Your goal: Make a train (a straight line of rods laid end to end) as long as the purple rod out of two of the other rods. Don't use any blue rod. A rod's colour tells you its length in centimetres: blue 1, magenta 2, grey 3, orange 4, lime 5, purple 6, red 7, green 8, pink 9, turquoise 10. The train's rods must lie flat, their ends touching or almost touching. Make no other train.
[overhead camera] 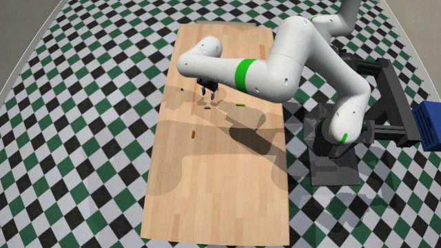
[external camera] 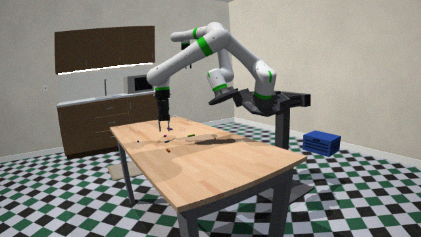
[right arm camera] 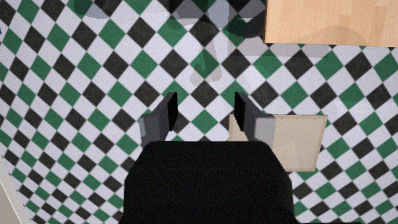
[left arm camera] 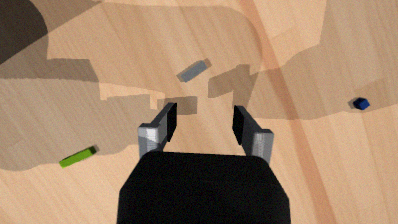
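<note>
My left gripper (overhead camera: pixel 208 96) (external camera: pixel 164 130) (left arm camera: pixel 204 115) is open and empty above the table, close to the grey rod (overhead camera: pixel 207 107) (external camera: pixel 167 141) (left arm camera: pixel 194 71), which lies flat and slanted ahead of the fingertips in the left wrist view. The lime rod (overhead camera: pixel 240 105) (external camera: pixel 191 135) (left arm camera: pixel 77 156) lies to one side, the blue rod (overhead camera: pixel 182 89) (external camera: pixel 138 141) (left arm camera: pixel 361 103) to the other. The orange rod (overhead camera: pixel 193 134) (external camera: pixel 168 150) lies apart. The magenta rod (external camera: pixel 165 135) and purple rod (external camera: pixel 170 129) lie near the left gripper in the exterior view. My right gripper (right arm camera: pixel 205 104) is open and empty, off the table.
The wooden table (overhead camera: pixel 220 207) (external camera: pixel 230 171) carries the rods, with arm shadows across it. The left arm reaches over it and hides part of its far half in the top view. A blue crate (overhead camera: pixel 428 125) (external camera: pixel 321 143) stands on the floor. A beige mat (right arm camera: pixel 300 145) lies below the right gripper.
</note>
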### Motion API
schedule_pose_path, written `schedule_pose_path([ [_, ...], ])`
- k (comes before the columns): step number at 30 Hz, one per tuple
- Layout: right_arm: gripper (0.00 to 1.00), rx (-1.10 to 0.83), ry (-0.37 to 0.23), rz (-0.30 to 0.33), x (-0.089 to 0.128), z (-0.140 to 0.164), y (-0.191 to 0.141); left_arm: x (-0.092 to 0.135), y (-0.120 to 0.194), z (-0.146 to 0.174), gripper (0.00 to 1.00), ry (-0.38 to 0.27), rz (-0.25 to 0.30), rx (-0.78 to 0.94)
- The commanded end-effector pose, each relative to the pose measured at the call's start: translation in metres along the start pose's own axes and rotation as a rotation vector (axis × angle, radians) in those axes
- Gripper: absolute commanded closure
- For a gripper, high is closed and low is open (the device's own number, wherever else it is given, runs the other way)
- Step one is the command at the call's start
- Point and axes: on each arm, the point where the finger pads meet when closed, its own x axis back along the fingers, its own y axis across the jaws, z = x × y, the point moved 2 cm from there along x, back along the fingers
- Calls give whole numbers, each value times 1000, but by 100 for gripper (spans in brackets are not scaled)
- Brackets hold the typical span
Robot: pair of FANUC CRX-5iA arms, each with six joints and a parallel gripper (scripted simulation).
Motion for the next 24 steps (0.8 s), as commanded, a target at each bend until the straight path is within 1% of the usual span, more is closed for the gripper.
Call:
schedule_pose_path([
  [1, 0, 0, -2, 0, 1, 0, 0, 2, 6, 3, 0, -10, 2, -167],
  [7, 0, 0, -2, 0, 1, 0, 0, 2, 10, 4, 0, -10, 1, -270],
  [24, 0, 0, -2, 0, 1, 0, 0, 2, 10, 4, 0, -10, 1, -284],
])
